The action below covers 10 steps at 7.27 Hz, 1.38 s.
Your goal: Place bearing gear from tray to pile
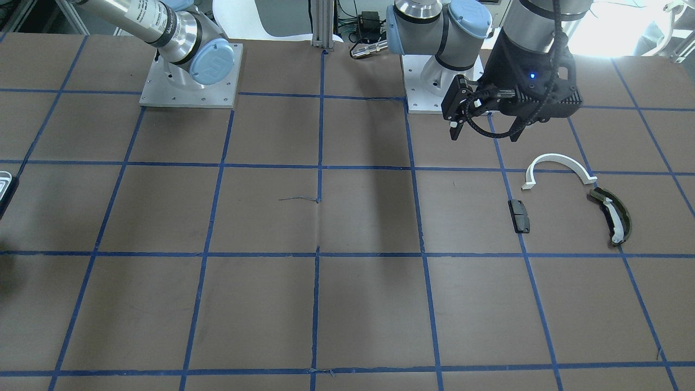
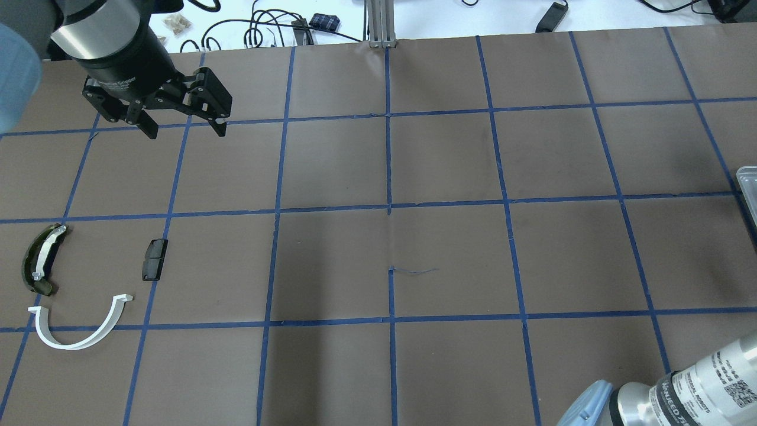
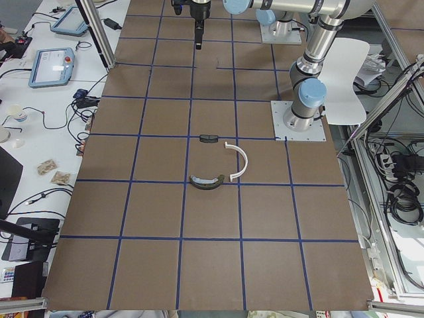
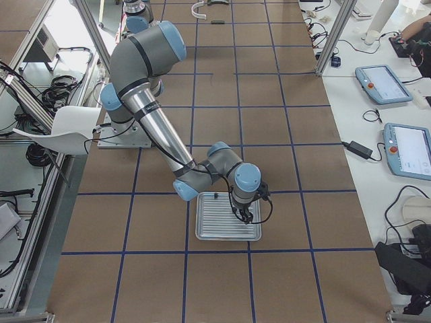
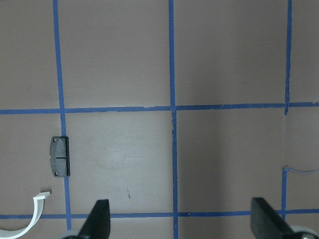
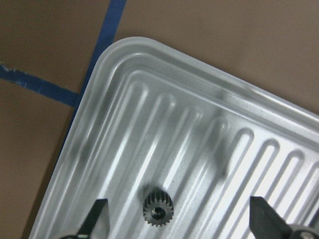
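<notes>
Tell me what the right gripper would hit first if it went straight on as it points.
The right gripper points down into the tray; its open jaws straddle the small gear, so they would probably touch the tray floor first. Depth unclear.

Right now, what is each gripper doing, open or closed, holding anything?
Left gripper: open, empty.
Right gripper: open, empty, over the gear in the tray.

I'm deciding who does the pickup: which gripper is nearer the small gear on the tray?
Right. The right gripper hovers open over the tray, with the gear nearly beneath it. The left gripper hangs open at the table's opposite end, near the pile.
</notes>
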### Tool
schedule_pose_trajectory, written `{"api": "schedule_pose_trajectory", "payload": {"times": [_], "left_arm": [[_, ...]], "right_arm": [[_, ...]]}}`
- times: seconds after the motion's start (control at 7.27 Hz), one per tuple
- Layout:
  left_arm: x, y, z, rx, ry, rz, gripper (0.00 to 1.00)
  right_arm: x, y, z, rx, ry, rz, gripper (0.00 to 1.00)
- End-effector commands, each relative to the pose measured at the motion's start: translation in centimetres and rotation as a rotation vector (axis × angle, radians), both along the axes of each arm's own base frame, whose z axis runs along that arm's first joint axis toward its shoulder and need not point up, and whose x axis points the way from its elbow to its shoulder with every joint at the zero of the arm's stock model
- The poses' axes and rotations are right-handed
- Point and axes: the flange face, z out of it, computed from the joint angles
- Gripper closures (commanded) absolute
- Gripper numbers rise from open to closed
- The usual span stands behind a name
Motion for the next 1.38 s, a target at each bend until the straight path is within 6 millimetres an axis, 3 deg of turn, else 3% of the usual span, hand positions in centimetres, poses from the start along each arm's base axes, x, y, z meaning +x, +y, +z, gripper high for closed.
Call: {"api": "schedule_pose_trajectory", "payload": {"times": [0.0,0.41,0.69,0.83,0.96,1.1,1.24], "left_arm": [[0.0,-0.1,0.0,-0.003,0.000,-0.001,0.00],[-0.3,0.1,0.1,-0.003,0.026,-0.002,0.00],[-0.2,0.1,0.1,-0.002,0.026,-0.001,0.00],[-0.2,0.1,0.1,-0.002,0.026,-0.002,0.00],[-0.2,0.1,0.1,-0.003,0.026,-0.001,0.00],[-0.2,0.1,0.1,-0.003,0.026,-0.001,0.00],[-0.2,0.0,0.2,-0.006,0.026,-0.001,0.00]], "right_arm": [[0.2,0.1,-0.4,0.001,-0.008,0.056,0.11],[1.4,1.3,-2.1,0.016,-0.005,0.083,0.34],[1.0,1.2,-1.6,0.003,0.016,0.089,0.71],[1.0,1.1,-1.4,0.004,0.020,0.096,0.82],[0.9,1.2,-0.8,0.006,0.033,0.096,0.93],[1.2,1.4,1.5,-0.007,0.048,0.093,0.96],[2.7,1.1,5.5,-0.057,0.038,0.093,0.96]]}}
